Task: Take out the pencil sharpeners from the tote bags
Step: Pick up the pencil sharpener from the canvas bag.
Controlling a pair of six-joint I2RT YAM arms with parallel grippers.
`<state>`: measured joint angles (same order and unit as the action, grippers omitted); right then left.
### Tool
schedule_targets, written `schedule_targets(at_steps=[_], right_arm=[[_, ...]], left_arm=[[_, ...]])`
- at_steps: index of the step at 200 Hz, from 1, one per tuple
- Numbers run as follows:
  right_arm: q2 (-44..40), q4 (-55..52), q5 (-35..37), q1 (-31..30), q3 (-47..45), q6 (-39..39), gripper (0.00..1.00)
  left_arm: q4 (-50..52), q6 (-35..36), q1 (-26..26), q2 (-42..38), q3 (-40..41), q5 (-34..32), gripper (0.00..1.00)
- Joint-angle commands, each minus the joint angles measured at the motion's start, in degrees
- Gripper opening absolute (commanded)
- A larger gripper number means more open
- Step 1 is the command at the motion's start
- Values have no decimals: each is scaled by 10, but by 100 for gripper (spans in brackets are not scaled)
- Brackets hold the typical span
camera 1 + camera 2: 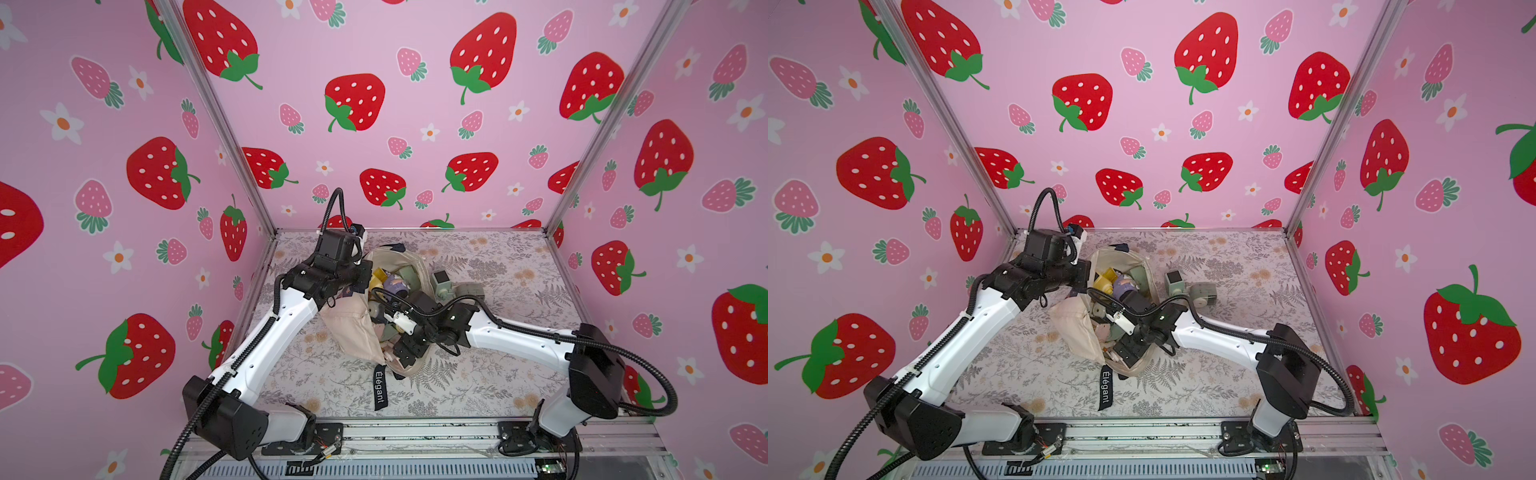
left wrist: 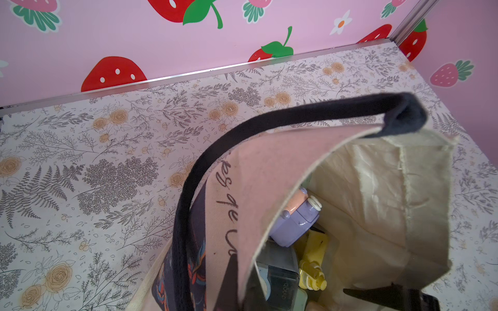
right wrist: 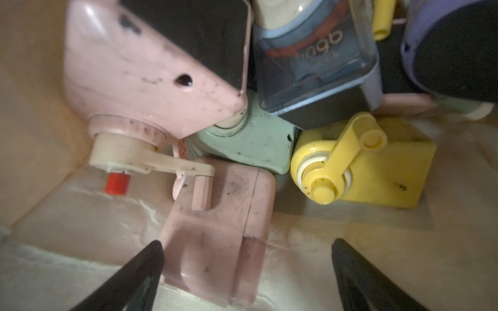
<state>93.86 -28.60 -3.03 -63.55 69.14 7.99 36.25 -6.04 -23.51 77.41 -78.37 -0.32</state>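
Observation:
The cream tote bag [image 1: 353, 332] lies in the middle of the table with its mouth held open. My left gripper [image 2: 244, 285] is shut on the bag's canvas rim. Inside the bag, my right gripper [image 3: 246, 242] is open, its fingers on either side of a small pink pencil sharpener [image 3: 215, 237] without closing on it. Behind that one, a larger pink [image 3: 151, 80], a green [image 3: 256, 142], a yellow [image 3: 377, 167], a blue [image 3: 315, 53] and a purple sharpener [image 3: 444, 53] are piled together. Two sage green sharpeners [image 1: 440, 280] [image 1: 467, 293] stand on the table beside the bag.
A black strap reading Elegant [image 1: 379, 386] trails from the bag toward the front edge. The navy handle [image 2: 269, 121] arches over the bag's mouth. Pink strawberry walls [image 1: 395, 124] close in the table on three sides, with a metal rail [image 1: 415, 432] along the front.

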Motion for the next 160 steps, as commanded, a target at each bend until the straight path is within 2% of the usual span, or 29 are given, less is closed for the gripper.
schedule_targets(at_steps=[1, 58, 99, 115, 142, 160], right_arm=[[17, -14, -5, -15, -10, 17, 99], [89, -70, 61, -38, 37, 43, 99], [90, -87, 111, -40, 44, 53, 99], [85, -78, 113, -40, 39, 50, 92], [79, -76, 117, -42, 39, 46, 72], [70, -74, 127, -42, 36, 46, 67]], left_arm=[[37, 1, -2, 2, -14, 5, 0], [38, 5, -6, 2, -13, -5, 0], [38, 4, -6, 5, -14, -3, 0], [39, 4, -6, 5, -14, -3, 0], [39, 4, -6, 3, -13, -4, 0], [38, 4, -6, 6, -14, -4, 0]])
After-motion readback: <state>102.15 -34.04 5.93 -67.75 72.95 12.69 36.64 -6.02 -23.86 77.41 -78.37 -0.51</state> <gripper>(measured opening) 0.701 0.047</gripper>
